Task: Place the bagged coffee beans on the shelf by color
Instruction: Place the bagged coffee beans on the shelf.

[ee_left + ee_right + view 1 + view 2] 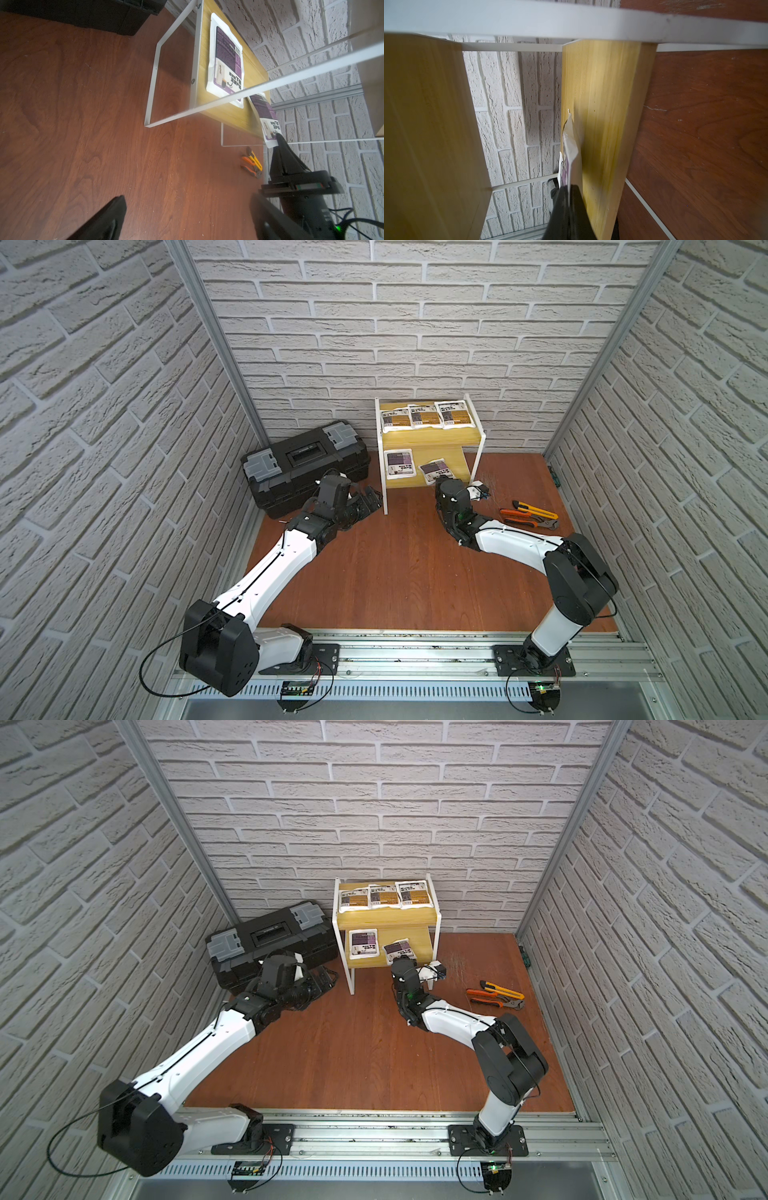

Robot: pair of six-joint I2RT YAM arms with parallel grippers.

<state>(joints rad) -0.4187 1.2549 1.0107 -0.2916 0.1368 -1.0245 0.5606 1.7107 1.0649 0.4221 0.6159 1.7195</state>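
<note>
Bagged coffee beans point(390, 896): all five are on the shelf point(432, 441). Three orange-brown bags point(424, 415) lie side by side on the top board, long axes running front to back. One purple bag point(399, 463) lies flat at the left of the lower board, long axis front to back. The second purple bag point(435, 470) sits near it, skewed, its long axis diagonal and its near end at the board's front edge. The right pincer point(568, 187) is clamped on that near end. The left pincer point(189, 197) stands apart and empty over the worktop point(395, 572), beside the shelf's left legs.
</note>
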